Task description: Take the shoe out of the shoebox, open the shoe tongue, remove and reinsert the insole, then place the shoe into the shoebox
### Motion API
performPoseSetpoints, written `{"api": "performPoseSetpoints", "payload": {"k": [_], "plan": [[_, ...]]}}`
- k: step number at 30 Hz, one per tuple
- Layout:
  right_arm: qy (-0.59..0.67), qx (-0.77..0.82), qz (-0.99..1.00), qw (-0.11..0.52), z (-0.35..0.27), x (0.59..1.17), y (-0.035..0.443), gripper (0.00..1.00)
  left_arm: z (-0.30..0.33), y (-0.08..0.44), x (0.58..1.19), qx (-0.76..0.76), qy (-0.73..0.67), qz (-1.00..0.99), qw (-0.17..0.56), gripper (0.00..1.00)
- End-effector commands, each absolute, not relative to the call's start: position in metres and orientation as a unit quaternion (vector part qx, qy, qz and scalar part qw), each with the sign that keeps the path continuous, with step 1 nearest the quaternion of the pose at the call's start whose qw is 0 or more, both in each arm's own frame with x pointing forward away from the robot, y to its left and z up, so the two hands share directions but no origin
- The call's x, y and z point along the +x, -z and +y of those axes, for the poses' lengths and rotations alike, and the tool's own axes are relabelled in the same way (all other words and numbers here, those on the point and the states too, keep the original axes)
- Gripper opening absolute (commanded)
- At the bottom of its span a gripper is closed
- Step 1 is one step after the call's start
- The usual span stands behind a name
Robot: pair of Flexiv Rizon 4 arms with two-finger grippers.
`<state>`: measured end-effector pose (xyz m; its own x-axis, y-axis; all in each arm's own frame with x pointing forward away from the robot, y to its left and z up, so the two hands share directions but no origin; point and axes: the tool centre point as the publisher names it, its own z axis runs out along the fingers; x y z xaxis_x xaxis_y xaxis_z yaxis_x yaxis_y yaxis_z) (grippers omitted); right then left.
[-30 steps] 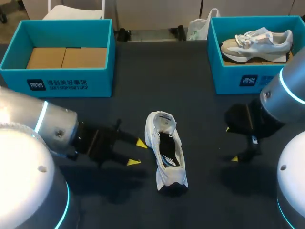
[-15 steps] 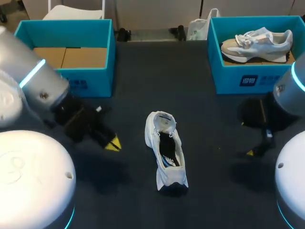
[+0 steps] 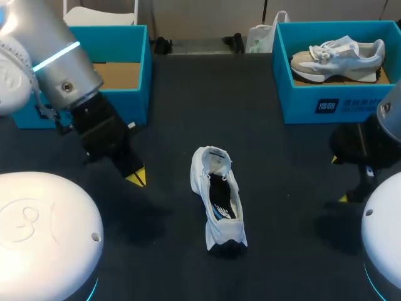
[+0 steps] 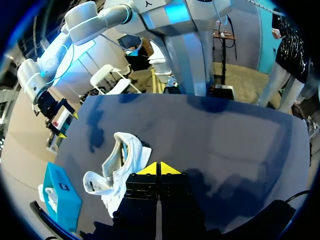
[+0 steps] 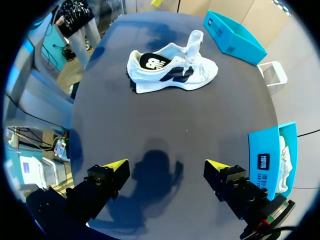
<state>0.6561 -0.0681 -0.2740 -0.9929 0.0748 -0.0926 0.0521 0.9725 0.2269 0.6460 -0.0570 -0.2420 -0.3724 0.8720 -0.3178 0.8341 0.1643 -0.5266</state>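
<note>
A white shoe (image 3: 218, 199) with dark side markings lies on the dark table, its tongue (image 3: 216, 160) pulled up and the opening showing. The left wrist view has the shoe (image 4: 120, 167) just beside and ahead of my left gripper (image 4: 159, 169). That gripper (image 3: 136, 177) is shut on nothing, left of the shoe and apart from it. My right gripper (image 3: 339, 179) stands open at the right edge, well clear of the shoe (image 5: 172, 70), with nothing between its fingers (image 5: 166, 167). The teal left shoebox (image 3: 141, 94) holds only a cardboard bottom.
A second teal shoebox (image 3: 307, 103) at the back right holds a grey-beige shoe (image 3: 338, 53). Bare dark tabletop lies between the boxes and all around the white shoe. My left arm partly covers the left shoebox's front.
My left gripper has shut and swung back to the left, away from the shoe. My right arm has drawn off to the right. The shoe has not moved.
</note>
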Motion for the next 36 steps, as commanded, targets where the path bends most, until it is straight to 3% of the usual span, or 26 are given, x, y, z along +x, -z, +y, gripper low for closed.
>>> {"api": "performPoseSetpoints", "payload": {"k": [1, 5, 13, 25, 36], "plan": [[-0.113, 0.032, 0.992, 0.052, -0.069, 0.653, 0.274, 1.00, -0.066, 0.239, 0.655, -0.591, -0.299, -0.747, 0.063, 0.00], [-0.113, 0.032, 0.992, 0.052, -0.069, 0.653, 0.274, 1.00, -0.080, 0.231, 0.665, -0.651, -0.244, -0.712, 0.099, 0.00], [-0.113, 0.032, 0.992, 0.052, -0.069, 0.653, 0.274, 1.00, -0.083, 0.221, 0.670, -0.663, -0.232, -0.705, 0.100, 0.00], [-0.113, 0.032, 0.992, 0.052, -0.069, 0.653, 0.274, 1.00, -0.157, 0.244, 0.643, -0.723, -0.117, -0.672, 0.109, 0.00], [-0.113, 0.032, 0.992, 0.052, -0.069, 0.653, 0.274, 1.00, -0.166, 0.256, 0.648, -0.727, -0.093, -0.671, 0.112, 0.00]]}}
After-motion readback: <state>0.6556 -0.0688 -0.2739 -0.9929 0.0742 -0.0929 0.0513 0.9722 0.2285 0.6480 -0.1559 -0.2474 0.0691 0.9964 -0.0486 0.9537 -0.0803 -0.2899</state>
